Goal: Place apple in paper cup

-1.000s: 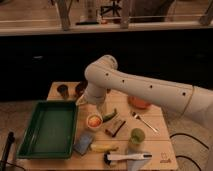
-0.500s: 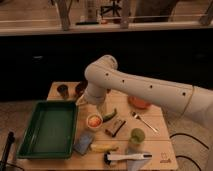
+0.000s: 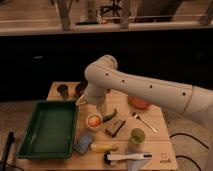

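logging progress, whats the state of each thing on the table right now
apple: sitting in the paper cup
paper cup: upright, holding the apple
gripper: low, just over the paper cup
green tray: flat, left of the cup
dark cups: upright, back left
orange bowl: upright, right of the arm

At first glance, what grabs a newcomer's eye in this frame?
The big white arm stretching across from the right, its gripper just above the paper cup near the middle of the table, with the apple sitting in it. Next, the green tray on the left.
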